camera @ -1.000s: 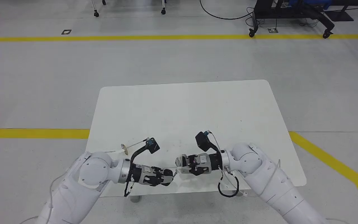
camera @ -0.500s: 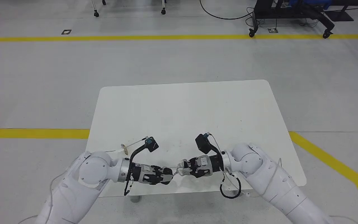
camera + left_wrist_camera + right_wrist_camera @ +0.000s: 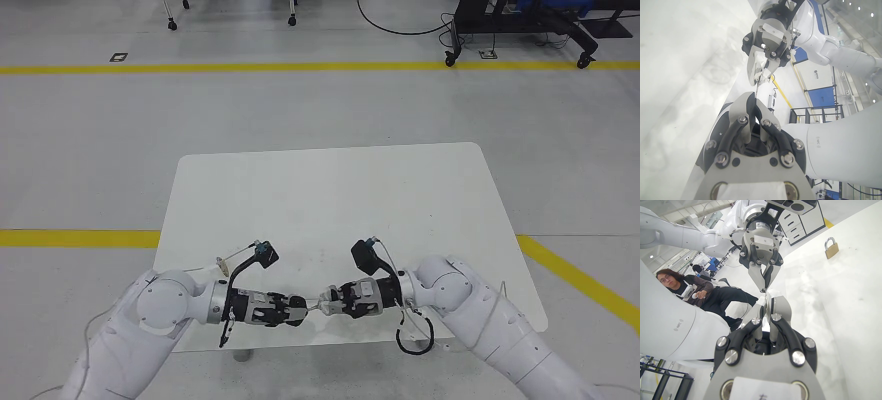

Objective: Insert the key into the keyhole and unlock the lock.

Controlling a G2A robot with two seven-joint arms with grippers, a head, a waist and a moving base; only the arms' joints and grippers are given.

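While the left gripper point(image 3: 304, 309) and right gripper point(image 3: 326, 300) are both pinching the thin, stiff, slippery key point(image 3: 316, 305) with narrowed fingers at the counter's point(image 3: 400, 190) six o'clock edge, its flat bow is looking like the safest hold; the padlock point(image 3: 831, 249) is lying toward nine o'clock.

Top view looks down on the tabletop point(image 3: 330, 190) from above. Wrist views sit close behind the left claw point(image 3: 753, 96) and right claw point(image 3: 765, 297), facing each other, sharing the key point(image 3: 757, 88) between.
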